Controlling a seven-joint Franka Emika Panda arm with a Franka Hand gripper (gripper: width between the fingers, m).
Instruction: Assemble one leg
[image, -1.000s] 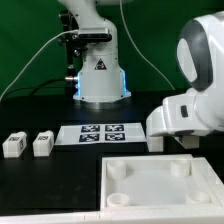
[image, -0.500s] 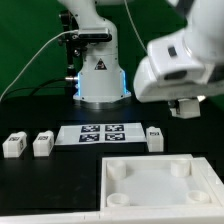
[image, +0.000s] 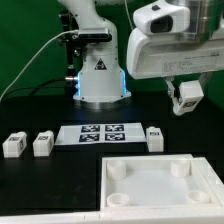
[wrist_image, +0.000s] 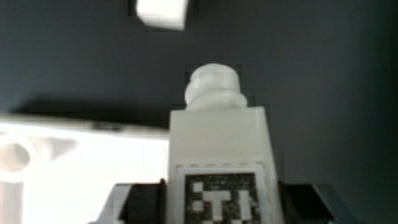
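I have the gripper (image: 186, 102) pinched on the leg (image: 189, 94), its two fingers closed on the block's sides, and the part hangs high above the panel (image: 150, 192), out past its far corner on the exterior view's right. The step in hand, as I judge it, is carrying the leg over to a corner socket (image: 181, 169) and seating it. To do that well I would bring the wrist back over the panel, turn the peg end down towards the chosen socket, centre it there before descending, and go down slowly so the peg meets the hole squarely instead of catching the rim. I would also steer wide of the spare leg (image: 154, 138) lying just beyond the panel's far edge, and of the marker board (image: 100, 133) lying along that same edge. In the wrist view the leg (wrist_image: 219, 140) is a short white rectangular block with a black-and-white square tag on the face nearest the gripper (wrist_image: 217, 204) and a narrower rounded, stepped peg on the end pointing away. It sits straight between the fingers.
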